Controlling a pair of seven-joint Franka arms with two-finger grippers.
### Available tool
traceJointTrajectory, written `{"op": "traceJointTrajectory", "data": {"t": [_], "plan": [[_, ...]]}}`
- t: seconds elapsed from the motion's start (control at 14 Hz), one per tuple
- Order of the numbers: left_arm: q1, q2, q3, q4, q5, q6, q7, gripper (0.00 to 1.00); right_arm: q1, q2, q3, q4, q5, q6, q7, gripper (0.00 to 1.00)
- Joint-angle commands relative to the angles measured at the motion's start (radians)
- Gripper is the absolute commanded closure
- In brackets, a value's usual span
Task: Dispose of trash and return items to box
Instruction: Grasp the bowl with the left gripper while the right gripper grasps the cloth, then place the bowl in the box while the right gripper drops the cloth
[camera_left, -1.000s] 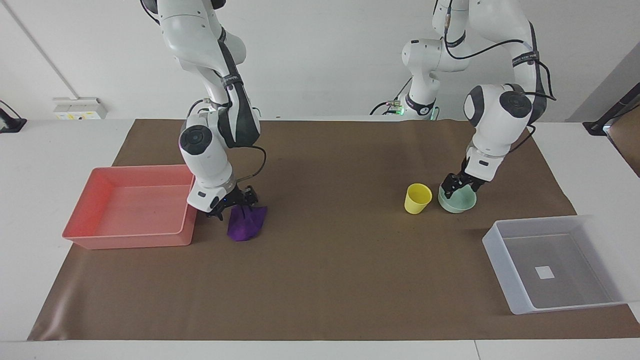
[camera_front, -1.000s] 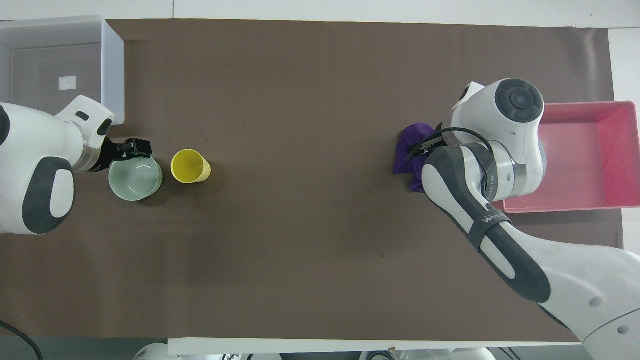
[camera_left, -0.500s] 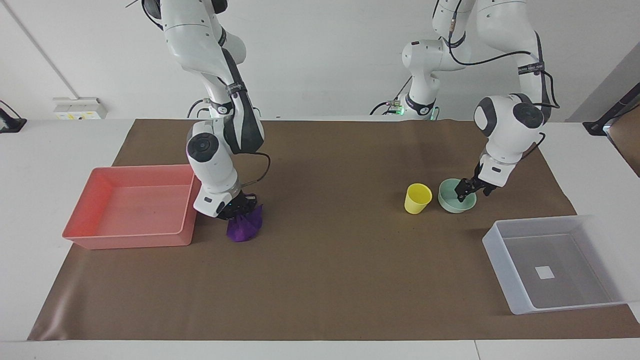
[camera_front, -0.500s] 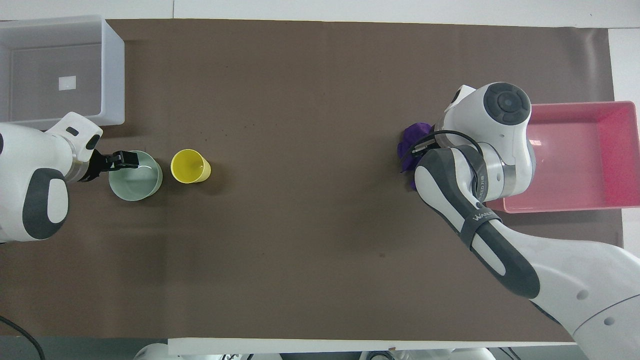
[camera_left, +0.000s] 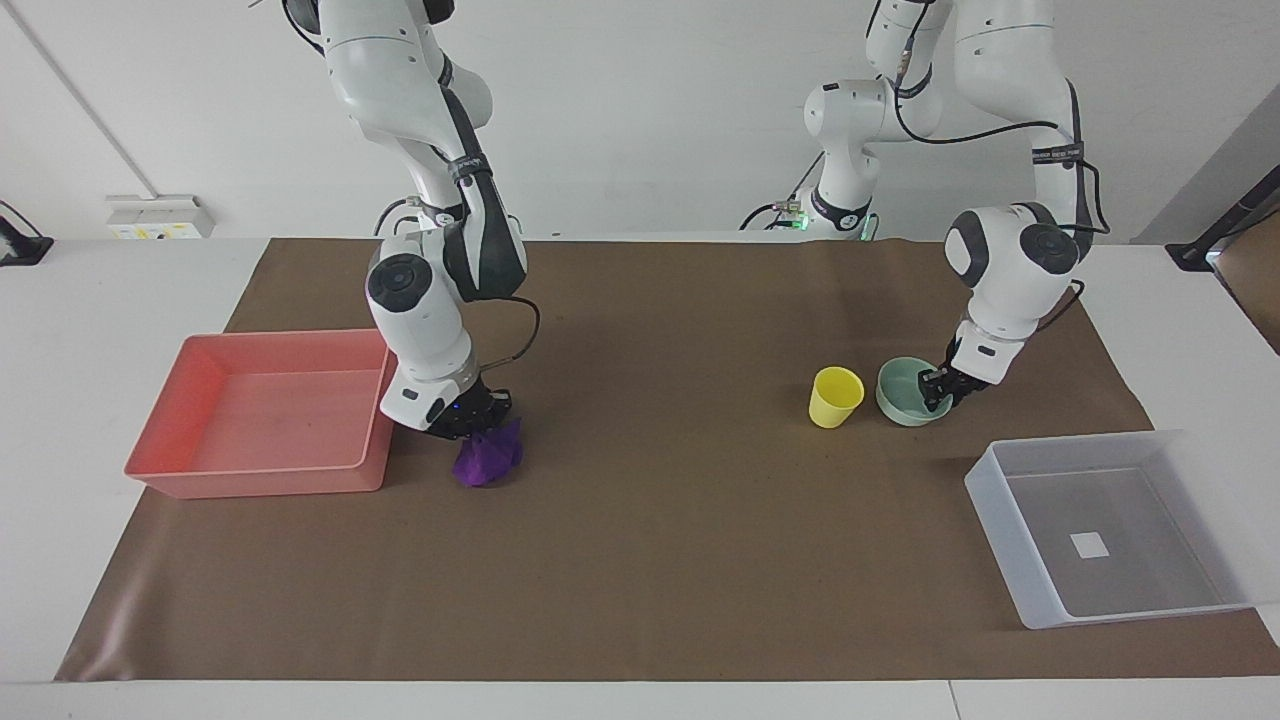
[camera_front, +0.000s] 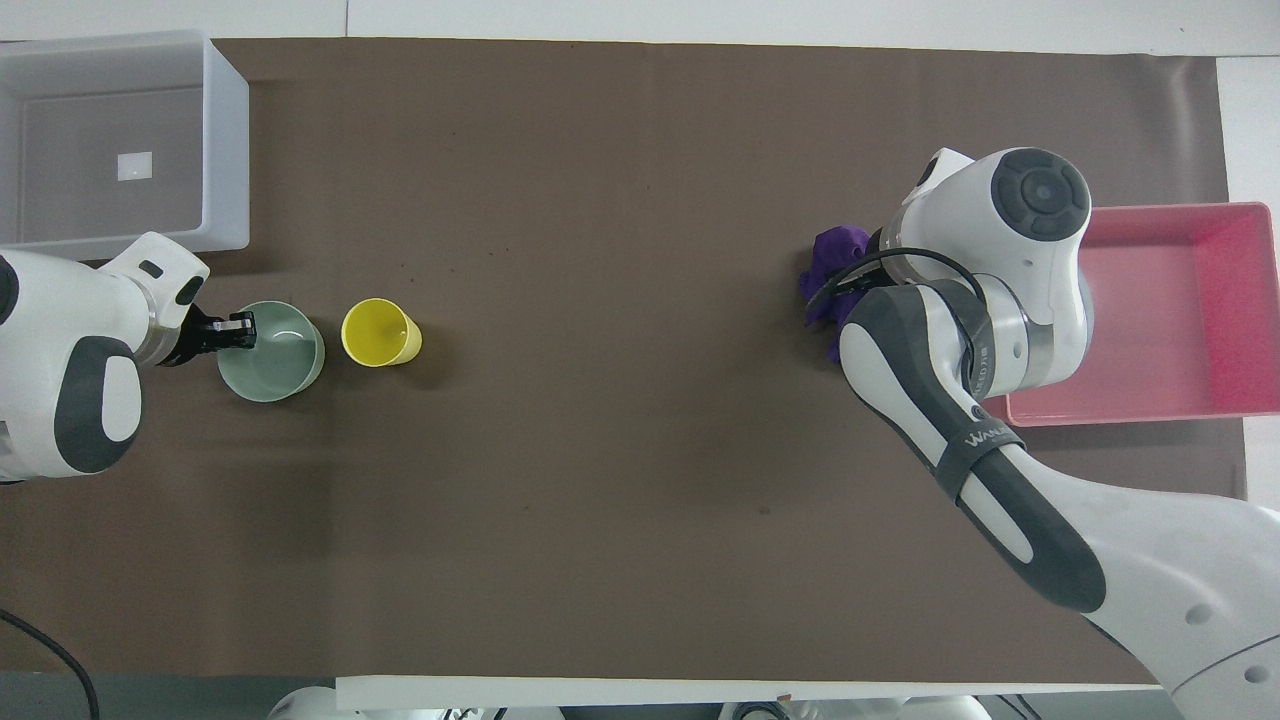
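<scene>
While both arms work at once, you have these to watch:
Right gripper (camera_left: 478, 425): down on the top of the purple cloth wad (camera_left: 487, 458), clenched on its folds; the wad hangs bunched under the fingers, and you cannot tell whether its underside still touches the mat.
Cloth wad, place: just beside the salmon-pink tray (camera_left: 262, 412), at the right arm's end of the table.
Left gripper (camera_left: 938, 389): at the rim of the mint-green bowl (camera_left: 908, 393), fingers closing over the wall on the side toward the left arm's end.
Bowl, place: on the brown mat (camera_left: 640, 520), nearly touching the yellow cup (camera_left: 833, 396); the translucent bin (camera_left: 1103, 525) lies near, farther from the robots.
Bin: you see a white square mark (camera_front: 134, 166) on its floor.
Count: you have one wad, one cup, one bowl, one bin, one tray, two arms.
</scene>
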Motion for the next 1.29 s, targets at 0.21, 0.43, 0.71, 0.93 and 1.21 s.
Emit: {"op": "traceJointTrajectory", "data": {"t": [0.21,0.43,0.71,0.93,1.21], "plan": [[0.003,-0.011,-0.005,0.401,-0.014,-0.53,0.009,1.0,-0.035,-0.129,-0.007,0.064,-0.012,-0.188,0.018,1.0],[0.035,0.079,0.01,0.57,-0.13,-0.507,0.006,1.0,-0.082,-0.221,-0.008,0.102,-0.027,-0.326,0.013,1.0],[0.14,0.341,0.01,0.867,-0.147,-0.421,0.003,1.0,-0.211,-0.321,-0.01,0.106,-0.08,-0.439,-0.101,1.0],[0.2,0.551,0.01,1.033,-0.146,-0.313,0.011,1.0,-0.355,-0.341,-0.01,0.046,-0.08,-0.433,-0.243,1.0],[0.22,0.625,0.009,0.963,-0.147,-0.086,0.012,1.0,-0.427,-0.286,-0.01,-0.028,-0.08,-0.335,-0.318,1.0]]}}
